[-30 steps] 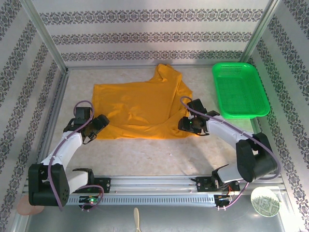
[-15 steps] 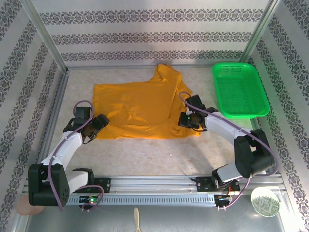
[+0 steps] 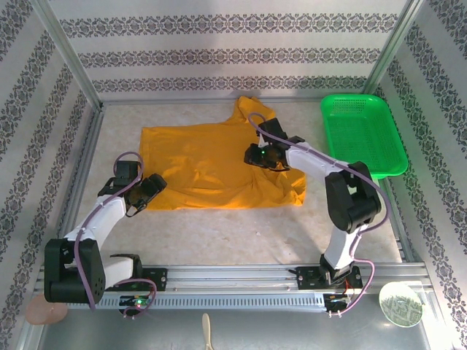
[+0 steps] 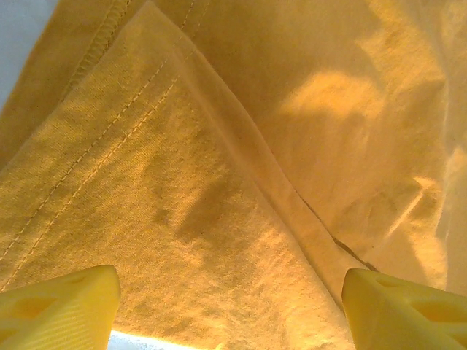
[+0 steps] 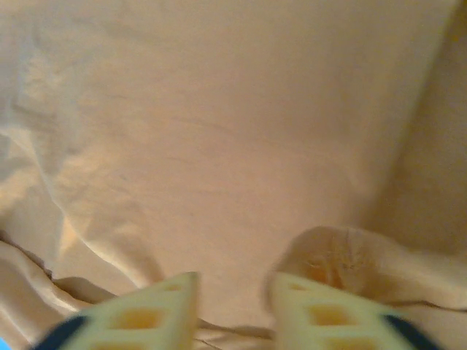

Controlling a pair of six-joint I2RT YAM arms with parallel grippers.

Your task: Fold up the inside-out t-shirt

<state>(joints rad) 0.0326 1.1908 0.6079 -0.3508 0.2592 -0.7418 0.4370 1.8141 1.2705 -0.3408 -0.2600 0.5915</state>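
- Mustard-orange cotton t-shirt (image 3: 211, 164) lies spread on the pale speckled table (image 3: 219, 233), its long axis running from the left fingers across to the right ones.
- Left gripper (image 3: 155, 184): yellow fingers (image 4: 66, 302) wide apart and holding nothing. The stitched hem edge (image 4: 95, 157) is just ahead of them and between them.
- Right gripper (image 3: 257, 155): fingers (image 5: 157, 302) part-open with a narrow gap. Nothing seen clamped, though the view is blurred. Cloth lies beneath and all round, with a bunched fold (image 5: 328, 248) at one tip.
- Judgement: the left arm is nearer a free corner.

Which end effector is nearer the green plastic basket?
Right: right end effector over the mustard-orange cotton t-shirt, toward the basket; left end effector at its opposite corner.
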